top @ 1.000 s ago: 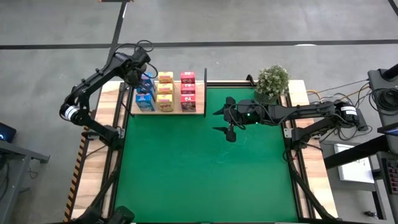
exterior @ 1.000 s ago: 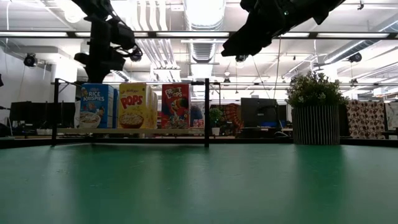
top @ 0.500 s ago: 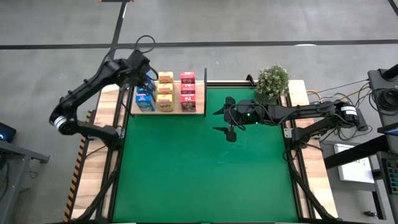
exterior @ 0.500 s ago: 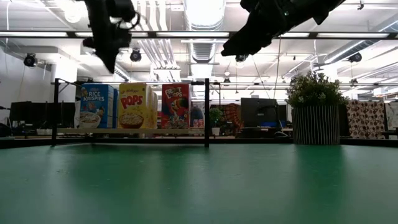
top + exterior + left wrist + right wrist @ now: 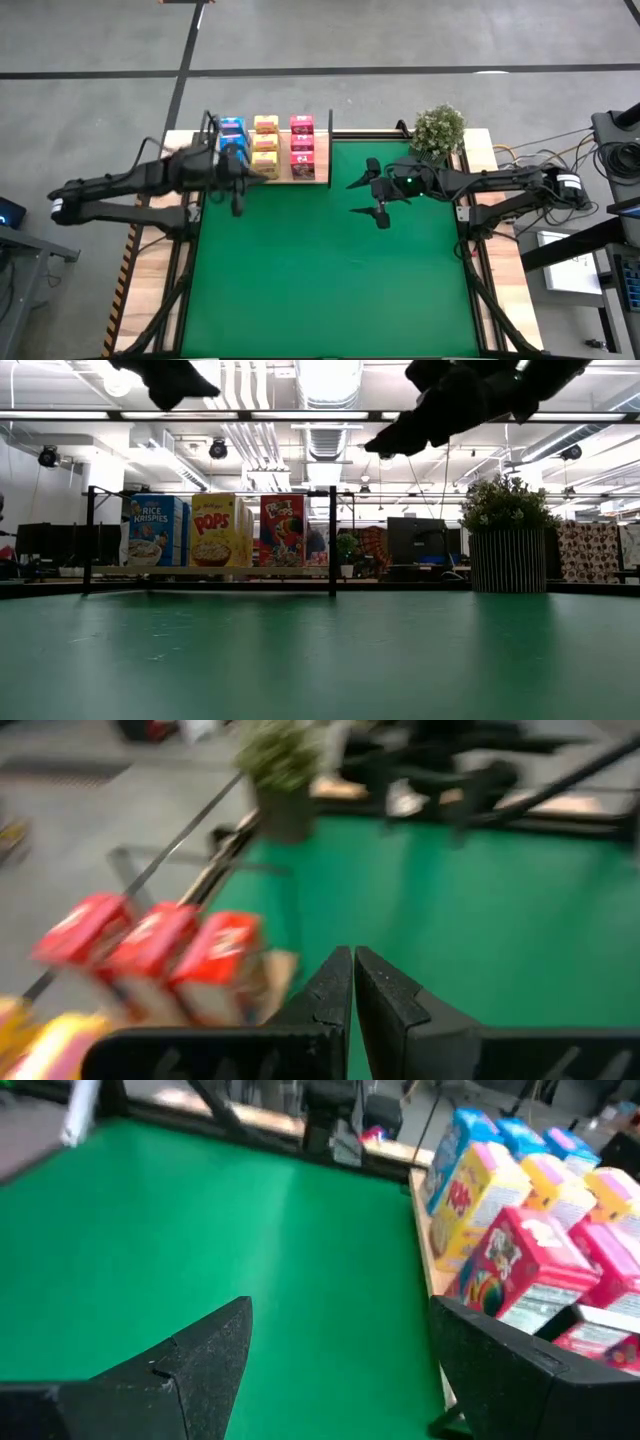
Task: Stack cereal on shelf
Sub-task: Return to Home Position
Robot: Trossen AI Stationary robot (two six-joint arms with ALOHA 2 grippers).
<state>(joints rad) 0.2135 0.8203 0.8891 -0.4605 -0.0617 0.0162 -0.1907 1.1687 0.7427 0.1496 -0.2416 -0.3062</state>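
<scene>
Several cereal boxes stand upright on their bases on the wooden shelf (image 5: 312, 176) at the far left: a blue row (image 5: 232, 131), a yellow row (image 5: 265, 143) and a pink row (image 5: 302, 142). The low view shows the front boxes (image 5: 216, 530) between the shelf's black posts. My left gripper (image 5: 250, 175) hovers shut and empty above the shelf's near left corner, pointing toward the table's right; its arm hides the nearer blue boxes. Above the mat's far middle, my right gripper (image 5: 364, 196) stands open and empty, pointing toward the shelf (image 5: 430, 1270).
A potted plant (image 5: 437, 134) stands at the far right, close to my right arm. The green mat (image 5: 330, 280) covers the table's middle and near part. Black frame rails (image 5: 182, 270) run along both sides of it.
My left gripper has drawn back from the blue boxes toward the table's near edge, tipping up from pointing down to nearly level, still shut. The boxes stay in place. My right gripper has barely moved, still open.
</scene>
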